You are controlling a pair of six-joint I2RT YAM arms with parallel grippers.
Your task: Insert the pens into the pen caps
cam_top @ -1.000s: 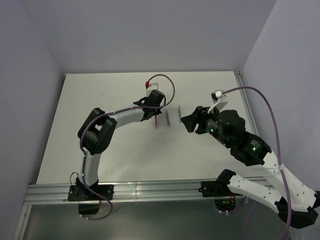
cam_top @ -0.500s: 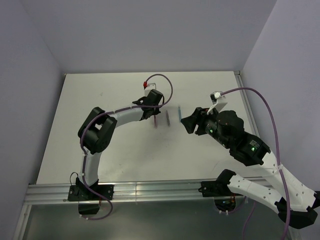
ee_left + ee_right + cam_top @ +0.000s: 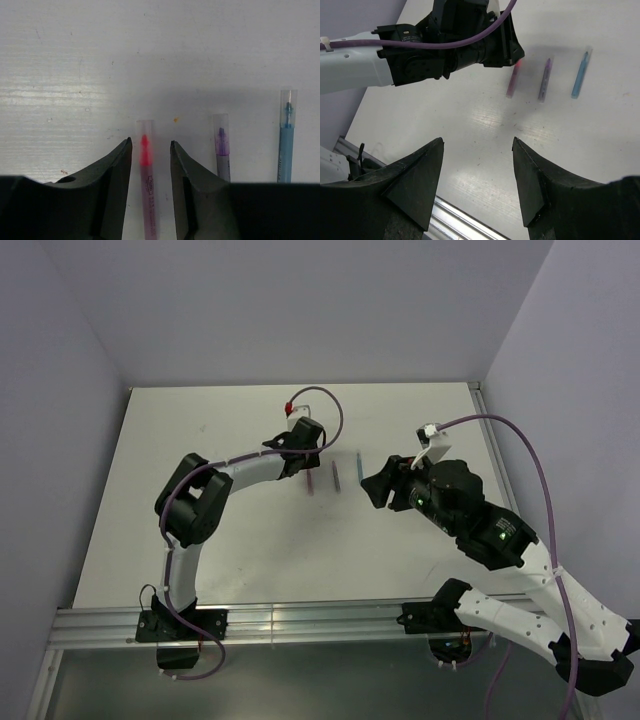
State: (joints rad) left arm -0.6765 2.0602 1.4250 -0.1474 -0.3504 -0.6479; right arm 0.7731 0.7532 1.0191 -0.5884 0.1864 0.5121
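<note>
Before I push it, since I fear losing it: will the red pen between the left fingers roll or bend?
Probably rolls: the red pen is a slim round tube lying flat on the smooth table. Likely stiff: it lies dead straight. Looks light, being so thin.

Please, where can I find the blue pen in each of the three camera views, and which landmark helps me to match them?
Top external: the blue pen lies near the picture's centre, rightmost of three.
Left wrist: at the far right, its lower end hidden.
Right wrist: at the upper right, again rightmost of three.
Shared landmark: the red pen, two places to its left, between the fingers of the left gripper.
</note>
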